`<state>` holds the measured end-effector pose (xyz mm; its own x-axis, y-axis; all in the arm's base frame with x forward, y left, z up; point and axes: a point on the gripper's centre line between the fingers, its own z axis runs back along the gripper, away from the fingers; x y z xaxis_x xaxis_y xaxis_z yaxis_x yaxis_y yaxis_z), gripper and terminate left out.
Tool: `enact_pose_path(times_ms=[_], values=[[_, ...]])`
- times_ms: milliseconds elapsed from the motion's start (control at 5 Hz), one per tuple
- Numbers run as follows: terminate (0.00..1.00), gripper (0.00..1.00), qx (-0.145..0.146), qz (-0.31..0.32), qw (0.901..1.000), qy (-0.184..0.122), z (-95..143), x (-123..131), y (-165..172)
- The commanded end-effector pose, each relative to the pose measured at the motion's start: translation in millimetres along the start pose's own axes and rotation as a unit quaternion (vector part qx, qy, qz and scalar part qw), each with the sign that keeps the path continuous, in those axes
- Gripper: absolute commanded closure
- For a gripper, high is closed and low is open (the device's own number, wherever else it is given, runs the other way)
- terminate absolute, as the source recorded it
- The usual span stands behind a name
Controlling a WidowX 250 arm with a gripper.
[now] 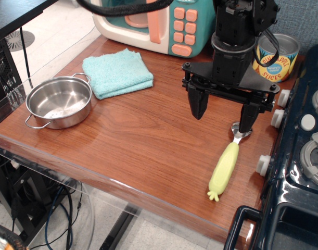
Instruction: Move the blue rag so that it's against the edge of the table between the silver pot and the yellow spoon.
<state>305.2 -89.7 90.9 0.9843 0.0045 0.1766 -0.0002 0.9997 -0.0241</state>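
The blue rag lies folded at the back of the table, just in front of the toy microwave. The silver pot stands empty at the left, near the front edge. The yellow spoon lies at the right, its handle pointing to the front edge and its metal bowl under my right fingertip. My gripper is open and empty, hanging over the table right of centre, well to the right of the rag.
A teal and cream toy microwave stands at the back. A pineapple slices can stands behind my gripper. A dark toy stove with white knobs borders the table's right side. A clear acrylic rim runs along the front edge.
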Motion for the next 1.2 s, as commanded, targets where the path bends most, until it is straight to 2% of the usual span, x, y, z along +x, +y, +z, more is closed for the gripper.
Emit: enact_pose_path(times_ms=[0,200,400,600,800,1000], values=[[0.0,0.0,0.0,0.0,1.0,0.0,0.0,0.0,0.0],[0.0,0.0,0.013,0.051,0.9986,-0.012,7.9,8.1,26.6],[0.0,0.0,0.016,0.108,0.9938,-0.024,16.5,14.1,59.3],[0.0,0.0,0.031,0.162,0.986,-0.023,17.5,19.6,89.8],[0.0,0.0,0.049,0.233,0.9713,-0.013,-0.2,36.0,128.1],[0.0,0.0,0.057,0.268,0.9616,-0.01,-8.3,55.1,159.3]])
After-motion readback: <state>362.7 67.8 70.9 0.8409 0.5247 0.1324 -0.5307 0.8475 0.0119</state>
